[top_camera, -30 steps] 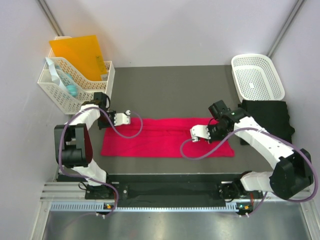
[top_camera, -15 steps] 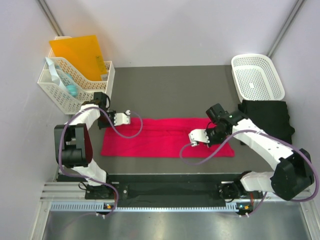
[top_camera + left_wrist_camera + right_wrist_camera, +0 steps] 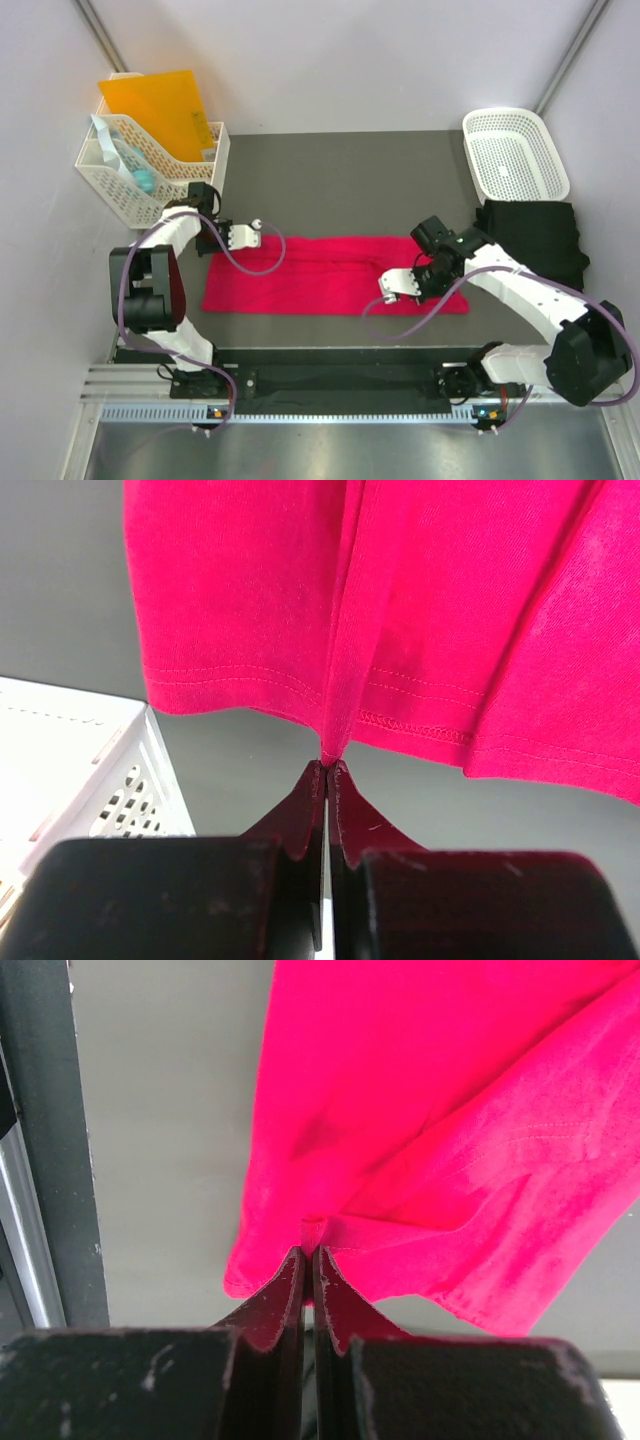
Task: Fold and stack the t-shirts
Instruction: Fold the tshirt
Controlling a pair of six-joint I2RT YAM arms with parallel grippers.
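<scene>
The pinkish-red t-shirt (image 3: 320, 275) lies as a long folded strip across the middle of the grey table. My left gripper (image 3: 250, 236) is at its far left end, shut on the hem (image 3: 328, 763), and red cloth (image 3: 400, 600) spreads ahead of the tips. My right gripper (image 3: 390, 285) hangs over the right half of the strip, shut on a pinched fold of an edge (image 3: 309, 1250), with the cloth (image 3: 430, 1110) draping away from it. The black t-shirt (image 3: 535, 240) lies bunched at the right, under the right arm.
A white lattice basket (image 3: 515, 150) stands at the back right. At the back left a white organiser (image 3: 150, 170) (image 3: 80, 760) holds an orange folder (image 3: 155, 105). The dark rail (image 3: 40, 1140) runs along the table's near edge.
My right gripper has moved toward the near edge and slightly left, carrying its pinch of red cloth. The left gripper has stayed where it was.
</scene>
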